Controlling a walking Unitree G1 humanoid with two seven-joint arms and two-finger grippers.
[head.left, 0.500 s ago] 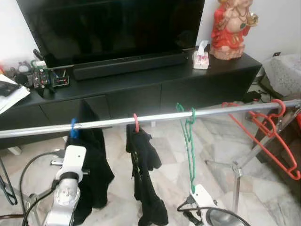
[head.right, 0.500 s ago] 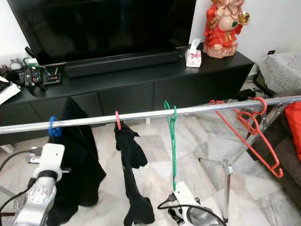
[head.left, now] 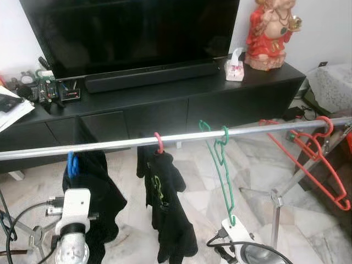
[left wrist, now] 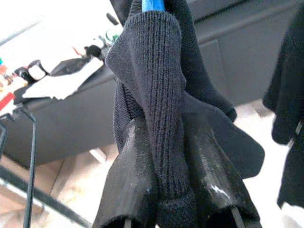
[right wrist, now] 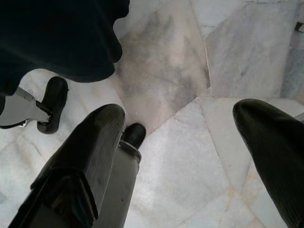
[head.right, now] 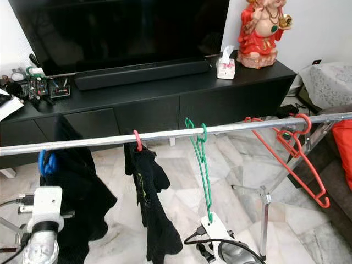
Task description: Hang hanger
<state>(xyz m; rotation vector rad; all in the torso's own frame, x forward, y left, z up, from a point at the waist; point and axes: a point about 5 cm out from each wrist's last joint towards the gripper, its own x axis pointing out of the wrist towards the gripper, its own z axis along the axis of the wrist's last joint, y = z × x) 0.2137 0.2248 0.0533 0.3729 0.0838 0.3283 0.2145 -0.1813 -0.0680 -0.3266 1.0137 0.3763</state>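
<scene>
A silver rail (head.left: 181,136) runs across in front of me. At its left a blue hanger (head.left: 71,164) carries a black knit garment (head.left: 91,192). My left gripper (left wrist: 166,142) is shut on a fold of that garment just below the blue hook (left wrist: 153,4); its white wrist (head.left: 75,206) shows under the rail. A pink hanger (head.left: 159,143) holds another black garment (head.left: 165,203). A bare green hanger (head.left: 220,162) hangs mid-rail and red hangers (head.left: 316,159) hang at the right end. My right gripper (right wrist: 178,114) is open, low down, pointing at the marble floor.
Behind the rail stands a black TV console (head.left: 181,99) with a television, a soundbar (head.left: 151,76), a tissue box (head.left: 235,66), a red statue (head.left: 270,33) and clutter at its left end. The rack's leg (head.left: 278,203) rises from the floor on the right.
The blue hanger and its black garment have slid left along the rail with my left arm. The pink-hung garment has swung slightly left and the green hanger has twisted.
</scene>
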